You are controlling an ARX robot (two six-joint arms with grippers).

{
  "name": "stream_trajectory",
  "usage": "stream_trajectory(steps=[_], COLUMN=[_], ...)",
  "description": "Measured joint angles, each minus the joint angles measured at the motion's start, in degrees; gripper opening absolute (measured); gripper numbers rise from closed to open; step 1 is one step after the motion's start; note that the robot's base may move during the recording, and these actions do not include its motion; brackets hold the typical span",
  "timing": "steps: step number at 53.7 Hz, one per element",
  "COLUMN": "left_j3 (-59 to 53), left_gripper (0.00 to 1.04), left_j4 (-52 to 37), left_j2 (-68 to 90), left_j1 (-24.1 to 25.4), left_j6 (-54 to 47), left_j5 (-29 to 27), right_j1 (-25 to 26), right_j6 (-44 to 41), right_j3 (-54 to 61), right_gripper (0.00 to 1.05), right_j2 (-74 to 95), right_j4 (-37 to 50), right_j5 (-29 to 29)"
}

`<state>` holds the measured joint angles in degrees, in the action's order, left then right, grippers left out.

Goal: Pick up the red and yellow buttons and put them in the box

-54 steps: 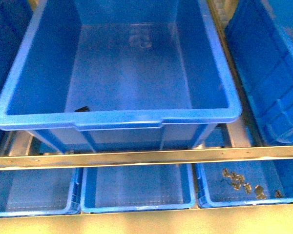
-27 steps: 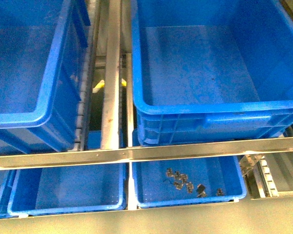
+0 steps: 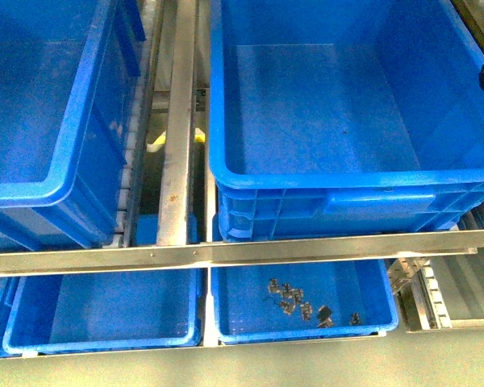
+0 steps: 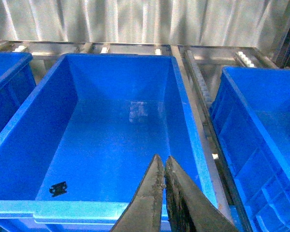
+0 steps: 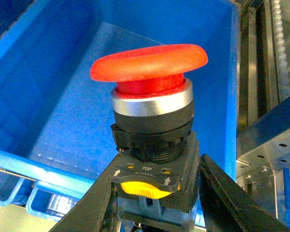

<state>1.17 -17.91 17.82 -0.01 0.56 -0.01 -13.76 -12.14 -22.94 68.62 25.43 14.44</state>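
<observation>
1. The box is the largest item: a deep blue plastic crate with a thick rolled rim, ribbed outer wall and a smooth, scuffed floor. It sits right of centre in the front view.
2. A second deep crate of the same moulded plastic stands beside it on the left, across a gap with roller tracks.
3. A flat bare-metal rail runs across in front of both crates.
4. Below the rail lie two shallow blue trays. The left tray has a plain floor. The right tray holds a loose cluster of small grey metal parts.
5. My left gripper is pressed fully together, its tapered dark fingers meeting with nothing between them.
6. My right gripper is clamped on the red button, gripping its black block body from both sides. The box's floor lies behind it.
7. The button has a wide, matte red mushroom cap, a polished metal collar and a yellow latch under a "TOP" marking.
</observation>
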Motion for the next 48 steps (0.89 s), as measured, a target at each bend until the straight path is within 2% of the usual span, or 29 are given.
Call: stream_trajectory(steps=[24,29,36,39,41,45,48], left_j3=[0.00,0.00,0.00,0.00,0.00,0.00,0.00], left_gripper=[0.03,0.17,0.51,0.62,0.65,0.52,0.43], left_j4=[6.86,7.10,7.13,7.13,7.15,8.76,14.34], left_j2=[-6.91,-7.34,-7.34,-7.34,-7.37,-8.74,-12.68], left_j1=[0.00,0.00,0.00,0.00,0.00,0.00,0.00], left_j6=[0.02,0.02,0.02,0.02,-0.24,-0.28,-0.31], left_j5=[0.00,0.00,0.00,0.00,0.00,0.00,0.00], right_j1=[-0.15,-0.28,-0.55,-0.59,-0.61,-0.83,-1.01], right_j6=[0.85,1.07,1.88,1.92,1.95,1.97,2.01], right_j3=[-1.64,-1.99,-3.67,-4.61,-5.16,-6.78,-7.91], right_gripper=[0.36,0.36,0.36,0.36,0.36,0.36,0.36], right_j2=[4.28,5.44,8.52,9.86,10.58,12.46,13.57], right_j4=[2.01,2.43,3.21,3.45,3.48,3.80,4.00], right_j5=[0.81,1.09,1.92,2.12,2.12,2.38,2.49])
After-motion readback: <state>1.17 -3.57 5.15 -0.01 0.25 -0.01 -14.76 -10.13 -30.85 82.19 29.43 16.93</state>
